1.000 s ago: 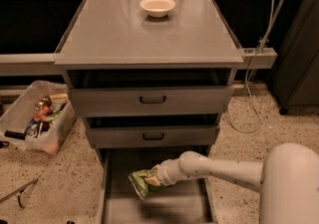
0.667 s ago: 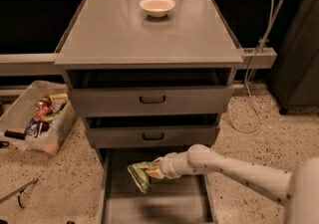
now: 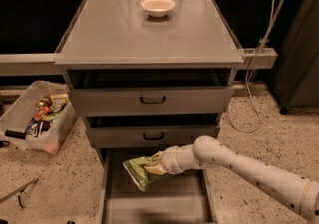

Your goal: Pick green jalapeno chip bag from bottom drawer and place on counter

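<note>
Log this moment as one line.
gripper over bottom drawer, shut on green jalapeno chip bag | counter: bag not yet placed

Cream claw (image 3: 150, 168) on green bag (image 3: 133, 171), grey drawer (image 3: 164, 204)

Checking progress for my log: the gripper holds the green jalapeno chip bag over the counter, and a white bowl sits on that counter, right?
Not quite. In the camera view the gripper holds the green jalapeno chip bag over the open bottom drawer, not the counter. The white bowl does sit on that counter.
</note>
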You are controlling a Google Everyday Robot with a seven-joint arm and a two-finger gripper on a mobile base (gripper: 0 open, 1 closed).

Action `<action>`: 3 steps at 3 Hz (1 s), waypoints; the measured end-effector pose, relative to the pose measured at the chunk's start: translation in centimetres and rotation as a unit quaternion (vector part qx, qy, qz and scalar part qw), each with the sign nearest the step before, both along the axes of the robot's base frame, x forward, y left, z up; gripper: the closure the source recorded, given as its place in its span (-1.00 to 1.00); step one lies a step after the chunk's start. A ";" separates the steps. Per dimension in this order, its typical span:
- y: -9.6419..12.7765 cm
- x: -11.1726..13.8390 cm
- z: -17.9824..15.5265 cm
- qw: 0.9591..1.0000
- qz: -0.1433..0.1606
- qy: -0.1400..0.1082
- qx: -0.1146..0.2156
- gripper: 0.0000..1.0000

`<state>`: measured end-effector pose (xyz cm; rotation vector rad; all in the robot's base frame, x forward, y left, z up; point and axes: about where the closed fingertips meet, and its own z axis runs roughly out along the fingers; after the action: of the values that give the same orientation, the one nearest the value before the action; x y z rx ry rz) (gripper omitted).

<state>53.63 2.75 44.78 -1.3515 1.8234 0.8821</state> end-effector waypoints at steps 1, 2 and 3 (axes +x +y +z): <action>0.7 0.4 4.4 1.000 0.005 -0.014 0.004 1.00; 2.0 1.1 13.3 0.998 0.029 -0.051 0.019 1.00; 3.6 1.3 21.6 0.994 0.066 -0.073 0.047 1.00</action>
<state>54.98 6.32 66.34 -1.4496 1.5771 0.9011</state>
